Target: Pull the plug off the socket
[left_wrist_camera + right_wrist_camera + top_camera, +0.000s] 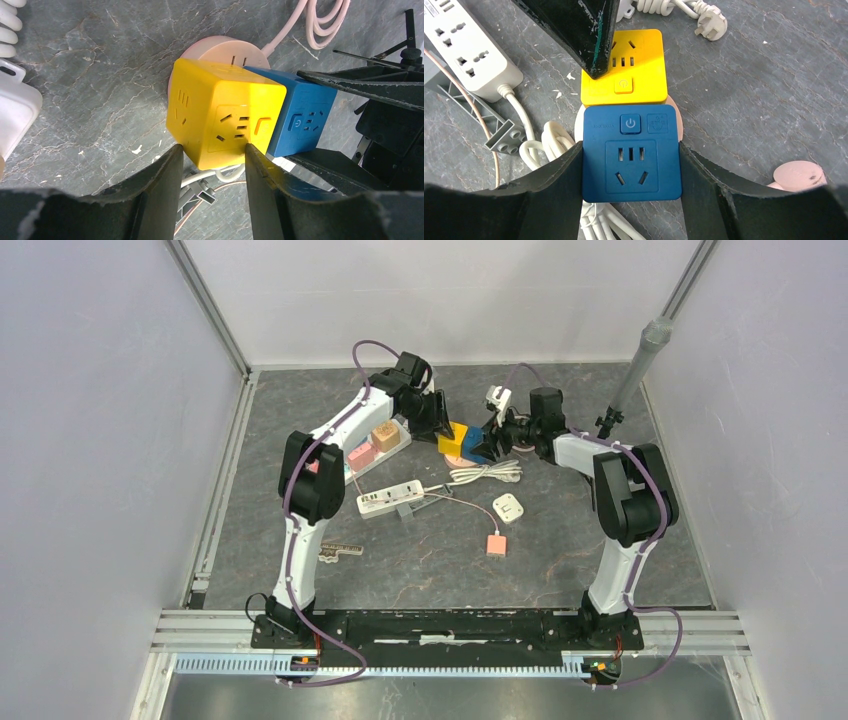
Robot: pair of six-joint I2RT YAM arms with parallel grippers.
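Upper centre of the top view: yellow cube point(452, 436) and blue cube point(474, 446), two socket blocks plugged together face to face over a round pink disc point(220, 47) on the grey desk point(560, 550). Grip state: left gripper point(212, 147) apparently closed on the lower corner of the yellow cube, one finger to each side; right gripper point(630, 145) clamped on the blue cube, fingers flat against its two flanks at the bottom centre of the right wrist view. Joint hidden between the blocks; pin-bearing side not identifiable. Judged as mid-step: both blocks seized, not yet parted. For a clean separation: keep both grips firm, draw the blocks apart straight along the line of the pins, without twisting, and avoid prying at an angle, likely to bind the pins or slip the yellow corner out of its shallower hold. Count: at least four cubes, one yellow, one blue, and a tan and a pink one in the white tray; two grippers; one white power strip point(390, 498), lower left of the cubes; one white square adapter point(509, 508); one small pink square point(495, 545) on a thin lead; one coiled white cable point(485, 474); one loose white plug point(710, 26); two pink discs, the second point(799, 175) at the lower right of the right wrist view; one grey studded brick point(506, 139).
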